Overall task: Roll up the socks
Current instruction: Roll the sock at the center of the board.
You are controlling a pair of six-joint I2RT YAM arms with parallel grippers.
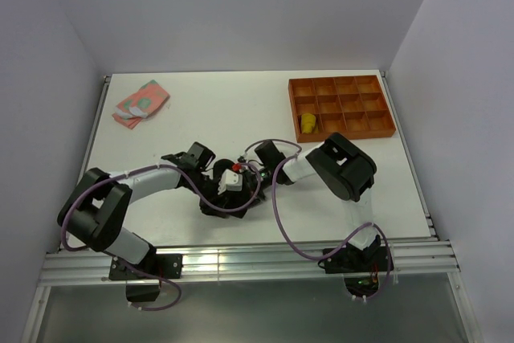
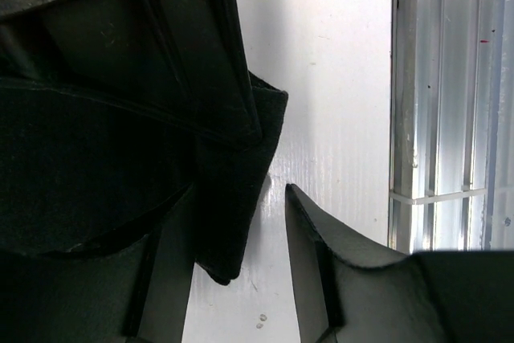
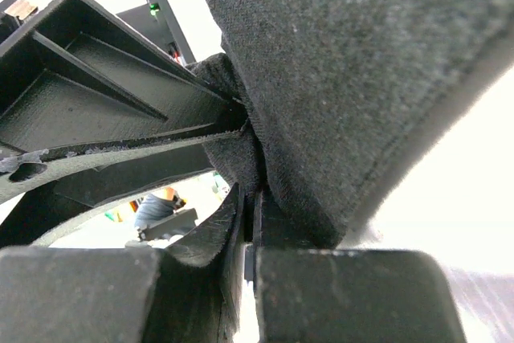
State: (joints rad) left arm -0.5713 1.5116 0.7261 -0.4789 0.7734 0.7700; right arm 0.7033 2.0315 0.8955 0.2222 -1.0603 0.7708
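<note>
The black sock (image 3: 345,78) could slip loose or unroll, since only the right end effector (image 3: 250,214) pinches it tight, while the left end effector (image 2: 241,230) is still half open around part of the cloth, closing on it. Both arms bend inward and meet low over the near middle of the bench (image 1: 241,110)

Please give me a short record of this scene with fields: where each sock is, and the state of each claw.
pink sock: far-left part of the table, away from both arms
yellow sock: bundled in the near-left compartment of the orange tray
black sock: middle of the table, between both claws
left claw: open, a corner of the black sock between its fingers
right claw: shut on the black sock
</note>
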